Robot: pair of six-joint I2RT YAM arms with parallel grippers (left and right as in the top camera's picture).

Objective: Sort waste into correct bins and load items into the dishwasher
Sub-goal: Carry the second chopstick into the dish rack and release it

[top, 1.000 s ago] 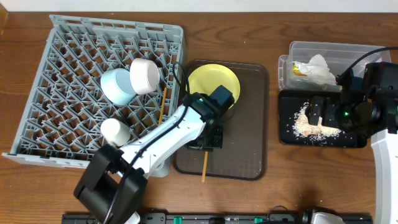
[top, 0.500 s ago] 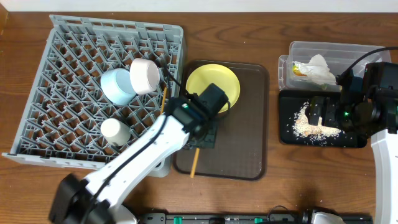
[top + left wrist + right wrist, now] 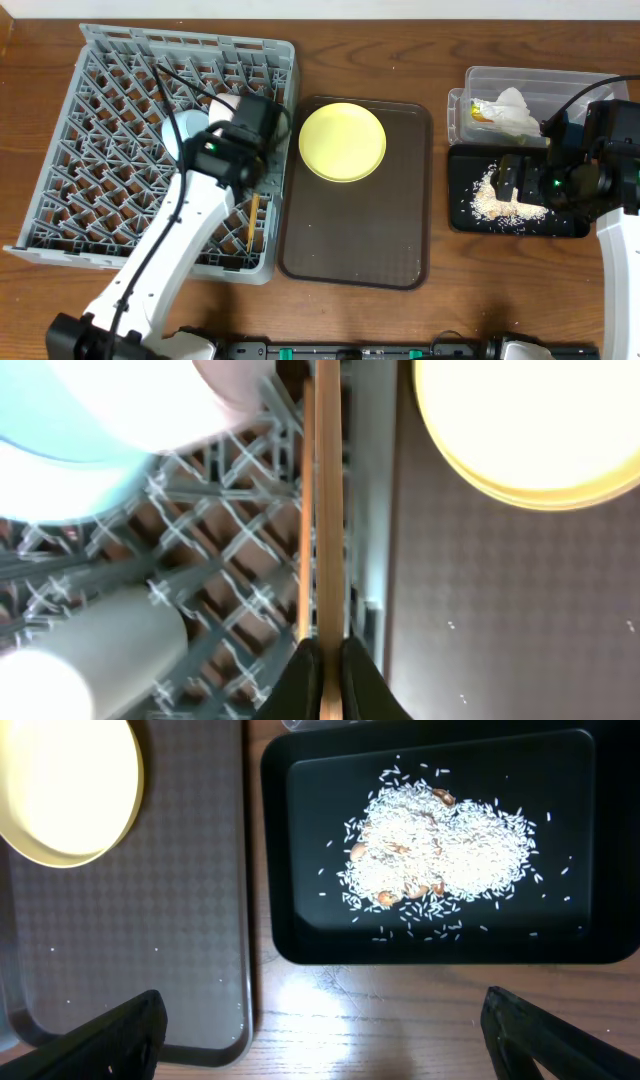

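My left gripper [image 3: 251, 188] [image 3: 327, 665] is shut on a wooden chopstick [image 3: 249, 222] [image 3: 328, 510] and holds it over the right edge of the grey dish rack [image 3: 100, 150]. A second chopstick [image 3: 305, 510] lies in the rack right beside it. The light blue bowl [image 3: 178, 135] [image 3: 60, 470], white bowl [image 3: 225, 104] and white cup [image 3: 90, 660] sit in the rack; my arm hides the cup in the overhead view. The yellow plate [image 3: 342, 141] [image 3: 60, 790] lies on the brown tray. My right gripper [image 3: 515, 182] [image 3: 325, 1020] is open and empty above the rice [image 3: 500, 200] [image 3: 440, 845] in the black tray [image 3: 565, 225].
The dark brown serving tray [image 3: 400, 230] lies between the rack and the bins. The clear tub [image 3: 560, 80] behind the black tray holds the white napkin [image 3: 515, 110] and the orange-and-green wrapper [image 3: 482, 113]. Bare wood shows in front of the black tray [image 3: 300, 920].
My left arm has carried the chopstick left, from over the brown tray to the rack's right edge. The plate is now uncovered. The right arm has not moved.
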